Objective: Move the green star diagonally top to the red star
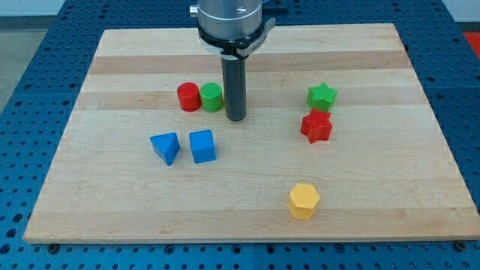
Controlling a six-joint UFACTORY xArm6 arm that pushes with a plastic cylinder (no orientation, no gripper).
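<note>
The green star [322, 96] lies on the wooden board at the view's right, directly above the red star [316, 126] and nearly touching it. My tip [235, 117] rests on the board near the centre, well to the left of both stars. It stands just right of the green cylinder [212, 97], close to it or touching it.
A red cylinder [188, 97] sits against the green cylinder's left side. A blue triangular block [166, 147] and a blue cube [202, 146] lie below them. A yellow hexagonal block [304, 200] lies near the board's bottom edge [247, 238].
</note>
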